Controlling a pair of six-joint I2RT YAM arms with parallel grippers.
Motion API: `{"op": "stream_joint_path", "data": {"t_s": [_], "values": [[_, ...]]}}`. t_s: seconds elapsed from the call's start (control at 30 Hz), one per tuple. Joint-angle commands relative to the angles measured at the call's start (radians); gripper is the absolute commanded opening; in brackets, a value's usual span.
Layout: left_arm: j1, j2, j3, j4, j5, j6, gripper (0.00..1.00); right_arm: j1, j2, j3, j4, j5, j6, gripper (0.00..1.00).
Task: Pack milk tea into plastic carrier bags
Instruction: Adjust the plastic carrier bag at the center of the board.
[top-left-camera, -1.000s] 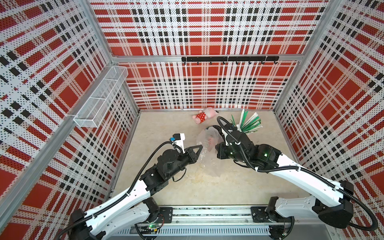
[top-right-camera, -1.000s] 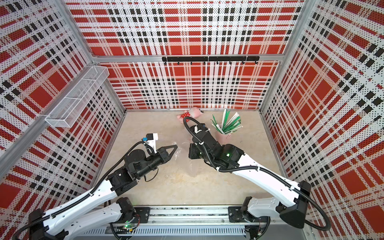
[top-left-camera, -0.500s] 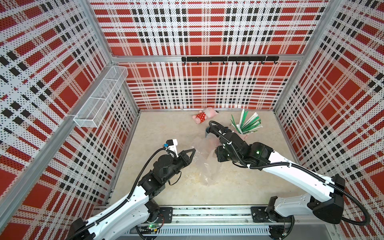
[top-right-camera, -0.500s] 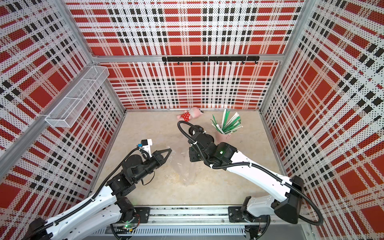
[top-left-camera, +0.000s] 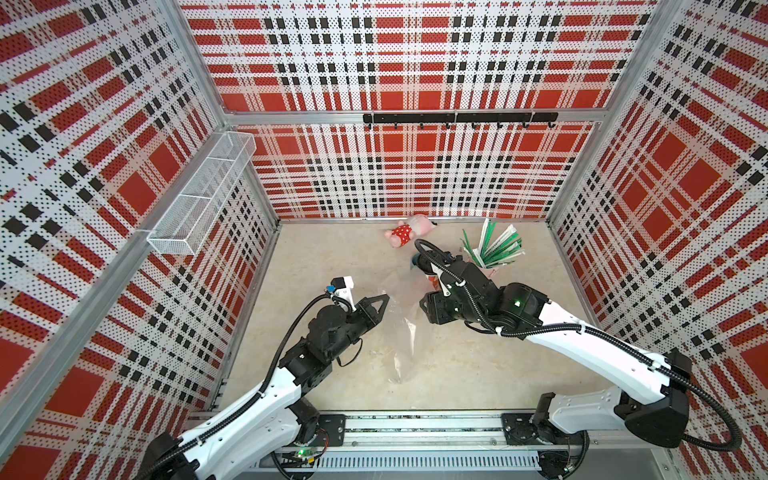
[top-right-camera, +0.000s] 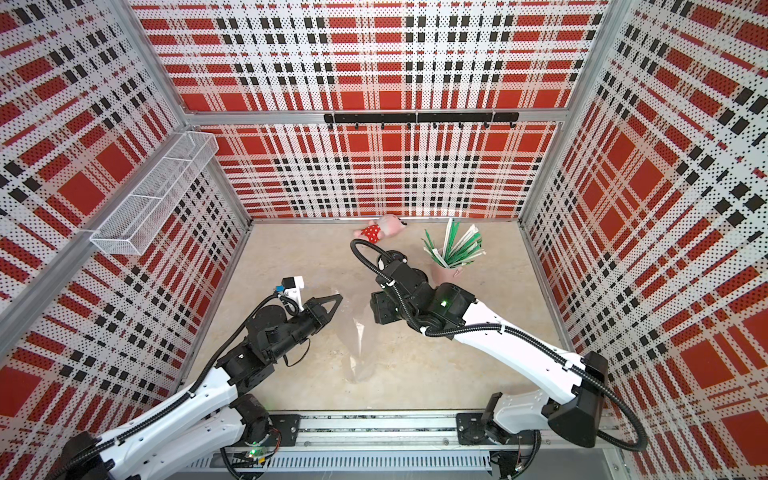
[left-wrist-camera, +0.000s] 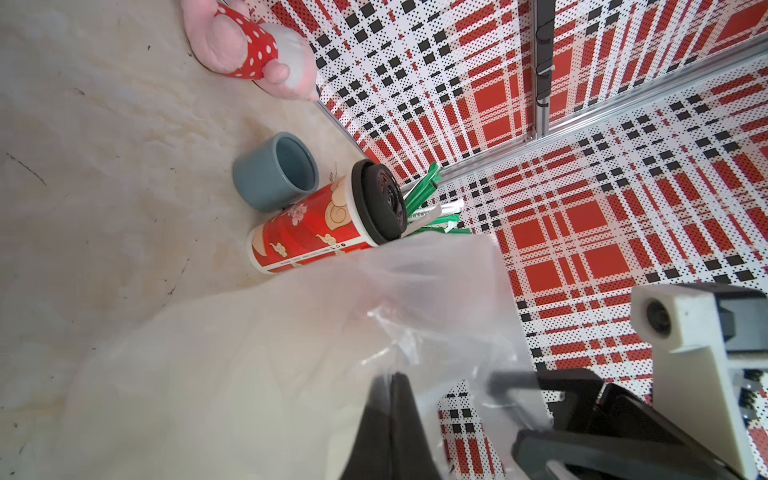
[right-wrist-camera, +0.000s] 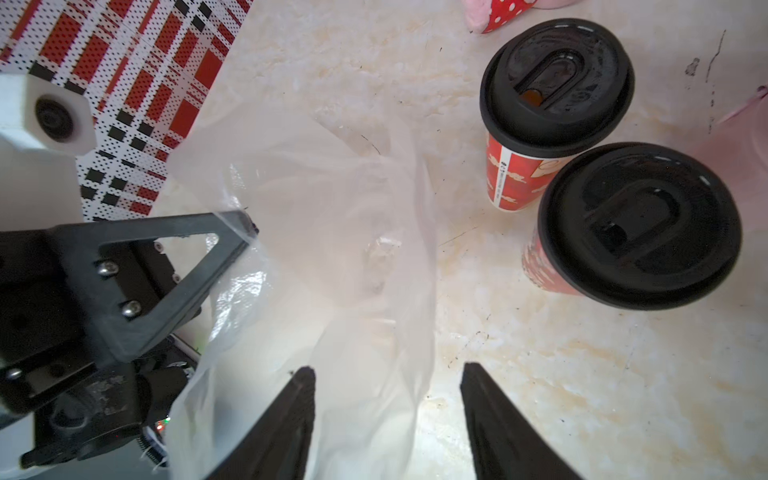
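Two red milk tea cups with black lids (right-wrist-camera: 557, 83) (right-wrist-camera: 640, 224) stand upright on the table, outside the plastic carrier bag (right-wrist-camera: 332, 199). One milk tea cup (left-wrist-camera: 316, 228) shows beyond the film in the left wrist view. The clear bag (top-left-camera: 401, 332) (top-right-camera: 357, 336) sags onto the table between the arms. My left gripper (top-left-camera: 386, 296) (left-wrist-camera: 392, 378) is shut on the bag's rim. My right gripper (right-wrist-camera: 386, 368) is open, with loose film lying between and below its fingers. The cups stand beyond its fingertips.
A short grey-blue cup (left-wrist-camera: 274, 170) stands beside the near red cup. A pink cup of green-white straws (top-left-camera: 494, 249) is at the back right, a pink plush toy (top-left-camera: 405, 235) by the back wall. A wire basket (top-left-camera: 203, 195) hangs on the left wall.
The right gripper has opened and let go of the bag, which has sagged down. The left gripper, still shut on the film, has drawn slightly left.
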Motion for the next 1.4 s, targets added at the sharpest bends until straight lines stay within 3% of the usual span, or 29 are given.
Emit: {"op": "stream_joint_path", "data": {"t_s": [0.0,0.2,0.47,0.6,0.87,1.1,1.2,1.37], "values": [[0.007,0.008,0.003,0.030,0.026,-0.005,0.00,-0.016,-0.053,0.044,0.013,-0.027,-0.040,0.69],[0.026,0.005,-0.017,0.065,0.039,-0.020,0.00,-0.034,-0.119,0.006,0.071,-0.042,-0.081,0.82],[0.028,-0.007,-0.039,0.077,0.050,-0.023,0.00,-0.046,-0.029,-0.004,0.200,-0.277,-0.070,0.79],[0.037,-0.024,-0.053,0.088,0.060,-0.032,0.00,-0.020,0.031,0.012,0.234,-0.293,-0.062,0.78],[0.060,-0.100,-0.096,0.105,0.057,-0.057,0.00,-0.017,0.071,0.014,0.214,-0.179,-0.037,0.32],[0.077,-0.140,-0.072,0.043,0.055,-0.051,0.48,-0.014,0.044,-0.010,0.252,-0.147,0.005,0.00],[0.078,-0.144,0.001,-0.060,0.040,0.000,0.66,-0.006,0.039,-0.018,0.264,-0.141,0.005,0.00],[0.075,-0.093,0.168,-0.275,0.025,0.141,0.86,-0.001,0.032,-0.021,0.284,-0.131,0.007,0.00]]}}
